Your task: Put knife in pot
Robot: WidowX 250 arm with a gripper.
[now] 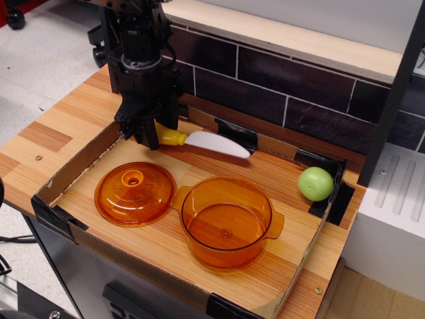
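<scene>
The knife has a yellow handle [172, 137] and a white curved blade [219, 143]. My black gripper [150, 135] is shut on the handle end and holds the knife a little above the wooden board, blade pointing right. The transparent orange pot [226, 221] stands open and empty at the front middle of the tray, to the right of and nearer than the gripper. Part of the handle is hidden behind my fingers.
The orange domed lid [135, 193] with a knob lies left of the pot, just below the gripper. A green ball-like fruit [315, 183] sits at the right edge. Low cardboard walls [73, 166] with black corner clips ring the board; a dark tiled wall stands behind.
</scene>
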